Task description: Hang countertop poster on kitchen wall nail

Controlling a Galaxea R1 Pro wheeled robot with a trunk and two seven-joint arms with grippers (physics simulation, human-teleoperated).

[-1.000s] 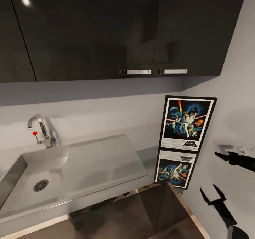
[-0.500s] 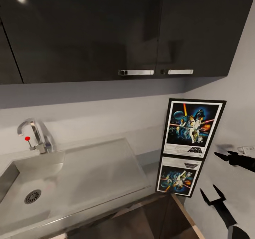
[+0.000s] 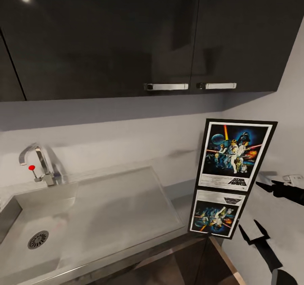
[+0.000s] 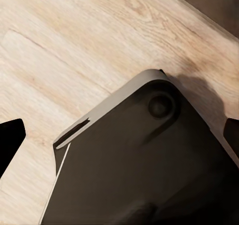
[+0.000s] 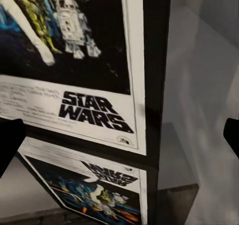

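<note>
The poster [image 3: 235, 155] stands upright at the right end of the kitchen countertop [image 3: 126, 209], against the corner of the pale wall. A second panel with the same print upside down joins it just below. My right gripper [image 3: 250, 206] hovers open just right of the poster's lower edge, apart from it, fingers pointing toward the frame. In the right wrist view the poster [image 5: 74, 50] with its Star Wars lettering is close ahead between the spread fingertips [image 5: 10, 142]. My left gripper [image 4: 119, 135] is open and empty, hanging over my dark base [image 4: 149, 175] and the wooden floor.
Dark glossy wall cabinets [image 3: 126, 40] with silver handles hang low over the worktop. A sink [image 3: 29, 230] with a drain and a chrome faucet [image 3: 40, 162] lie at the left. A white outlet [image 3: 293, 178] sits on the right wall behind my right gripper.
The whole picture has shifted, so the camera moved toward the corner; the poster now looks larger and nearer. My right gripper keeps its open pose beside it.
</note>
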